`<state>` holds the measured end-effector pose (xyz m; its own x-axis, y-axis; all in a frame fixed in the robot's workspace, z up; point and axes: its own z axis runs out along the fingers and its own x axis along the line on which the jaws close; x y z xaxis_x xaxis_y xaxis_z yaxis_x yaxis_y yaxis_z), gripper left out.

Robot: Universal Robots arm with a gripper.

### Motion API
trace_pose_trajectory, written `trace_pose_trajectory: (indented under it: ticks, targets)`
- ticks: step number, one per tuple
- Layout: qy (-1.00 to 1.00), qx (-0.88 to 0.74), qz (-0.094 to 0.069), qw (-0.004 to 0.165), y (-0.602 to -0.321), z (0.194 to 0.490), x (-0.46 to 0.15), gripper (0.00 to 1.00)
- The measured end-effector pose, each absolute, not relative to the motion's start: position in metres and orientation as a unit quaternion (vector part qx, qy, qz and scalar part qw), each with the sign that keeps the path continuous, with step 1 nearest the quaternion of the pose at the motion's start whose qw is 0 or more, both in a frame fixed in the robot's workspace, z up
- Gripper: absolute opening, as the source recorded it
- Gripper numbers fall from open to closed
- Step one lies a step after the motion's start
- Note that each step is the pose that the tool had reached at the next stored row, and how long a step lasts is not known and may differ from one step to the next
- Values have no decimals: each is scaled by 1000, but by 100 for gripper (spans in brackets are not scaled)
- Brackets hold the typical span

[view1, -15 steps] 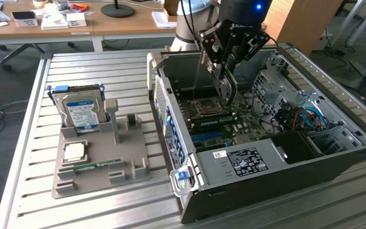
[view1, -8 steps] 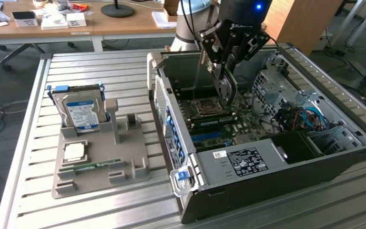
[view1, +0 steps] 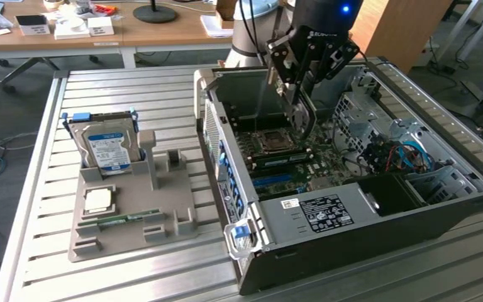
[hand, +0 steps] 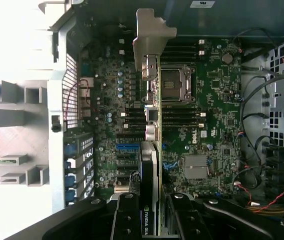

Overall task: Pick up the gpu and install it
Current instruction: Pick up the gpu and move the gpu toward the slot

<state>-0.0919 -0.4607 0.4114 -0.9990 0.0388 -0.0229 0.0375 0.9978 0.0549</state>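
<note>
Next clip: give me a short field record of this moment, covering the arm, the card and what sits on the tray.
end effector: shut on the gpu
gpu position: on edge, inside the open computer case, over the motherboard
gpu seated in slot: no
gray tray: hard drive standing, memory stick on its long edge

place: lab | cues: slatted metal workbench (view1: 141, 88), open computer case (view1: 443, 211), cluttered desk (view1: 153, 34)

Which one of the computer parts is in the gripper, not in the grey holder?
The gpu: the gripper grips it over the open case, while the hard drive and memory stick sit in the holder.
</note>
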Motion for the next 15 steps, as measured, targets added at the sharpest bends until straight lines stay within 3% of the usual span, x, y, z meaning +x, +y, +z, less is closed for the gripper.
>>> trace_pose_trajectory:
  ticks: [15]
  targets:
    - [999, 19, 27, 12, -461, 411, -38, 27]
